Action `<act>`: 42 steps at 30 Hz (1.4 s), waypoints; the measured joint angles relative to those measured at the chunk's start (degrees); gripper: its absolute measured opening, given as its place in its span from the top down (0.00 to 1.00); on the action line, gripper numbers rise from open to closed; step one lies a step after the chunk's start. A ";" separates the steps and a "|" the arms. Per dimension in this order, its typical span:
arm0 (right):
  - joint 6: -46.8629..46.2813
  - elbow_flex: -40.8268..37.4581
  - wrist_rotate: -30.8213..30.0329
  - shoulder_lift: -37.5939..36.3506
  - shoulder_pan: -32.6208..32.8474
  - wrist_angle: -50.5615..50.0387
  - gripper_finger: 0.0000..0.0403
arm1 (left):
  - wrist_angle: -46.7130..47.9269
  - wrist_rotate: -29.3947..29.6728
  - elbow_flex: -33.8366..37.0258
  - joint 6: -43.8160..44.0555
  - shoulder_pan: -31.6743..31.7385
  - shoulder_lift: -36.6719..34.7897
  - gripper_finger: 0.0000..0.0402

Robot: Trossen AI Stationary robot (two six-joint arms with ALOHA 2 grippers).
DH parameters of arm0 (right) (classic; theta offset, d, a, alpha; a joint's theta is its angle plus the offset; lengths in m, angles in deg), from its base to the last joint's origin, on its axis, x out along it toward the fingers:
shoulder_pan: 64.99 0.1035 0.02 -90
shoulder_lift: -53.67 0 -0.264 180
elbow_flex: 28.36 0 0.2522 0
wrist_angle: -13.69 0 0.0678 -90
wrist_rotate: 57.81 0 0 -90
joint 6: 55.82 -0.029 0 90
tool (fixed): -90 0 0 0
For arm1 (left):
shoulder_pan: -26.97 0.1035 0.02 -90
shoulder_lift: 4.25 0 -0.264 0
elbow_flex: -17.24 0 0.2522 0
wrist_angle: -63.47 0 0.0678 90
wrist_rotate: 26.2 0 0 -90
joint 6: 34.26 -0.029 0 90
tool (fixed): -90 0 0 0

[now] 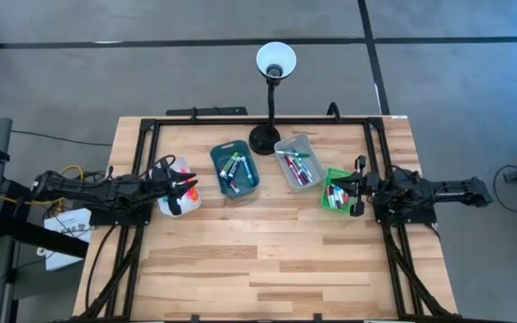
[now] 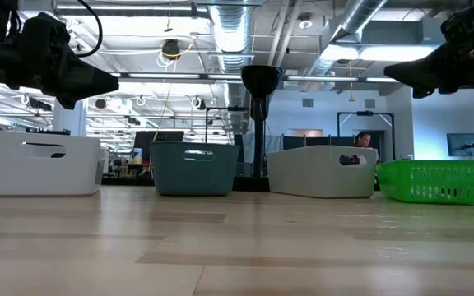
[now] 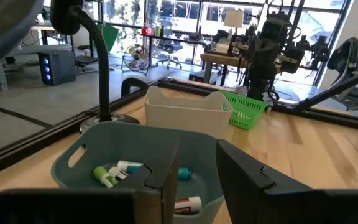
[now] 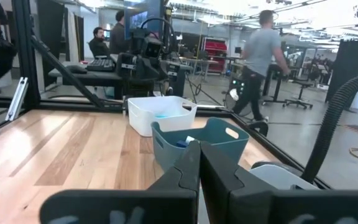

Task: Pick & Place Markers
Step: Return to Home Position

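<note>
Markers lie in four bins in a row: a white bin [image 1: 178, 199], a teal bin [image 1: 234, 170], a grey bin [image 1: 296, 163] and a green basket [image 1: 336, 191]. In the left wrist view, green, white, cyan and red markers [image 3: 120, 172] lie on the teal bin's [image 3: 79, 163] floor. My left gripper [image 1: 185, 187] hovers above the white bin, pointing toward the teal one, slightly open [image 3: 194, 180] and empty. My right gripper [image 1: 355, 187] hovers over the green basket's right edge, shut [image 4: 199, 167], nothing between its fingers. In the low view both arms hang above bin height.
A black gooseneck lamp stands with its base [image 1: 265, 139] between the teal and grey bins at the table's far edge, its white shade [image 1: 275, 59] beyond the table. A black frame [image 1: 142, 144] borders the table. Bare wood [image 1: 258, 260] fills the near half. People [image 4: 260, 56] are in the room behind.
</note>
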 joint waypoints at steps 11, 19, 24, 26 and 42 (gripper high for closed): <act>-0.02 0.00 -0.02 0.00 0.00 -0.07 1.00 | -0.39 0.00 -0.02 0.01 0.00 2.56 0.74; -0.02 0.00 -0.04 0.00 0.00 0.02 1.00 | -0.59 0.00 -0.02 0.01 0.00 3.34 0.74; -0.02 0.00 -0.04 0.00 0.00 0.06 1.00 | -0.75 0.00 -0.02 0.01 0.00 3.34 0.74; -0.02 0.00 -0.04 0.00 0.00 0.07 1.00 | -0.81 0.00 -0.02 0.00 0.00 3.34 0.74; -0.02 0.00 -0.07 0.00 0.00 0.15 1.00 | -1.25 0.00 -0.04 0.01 0.00 3.34 0.74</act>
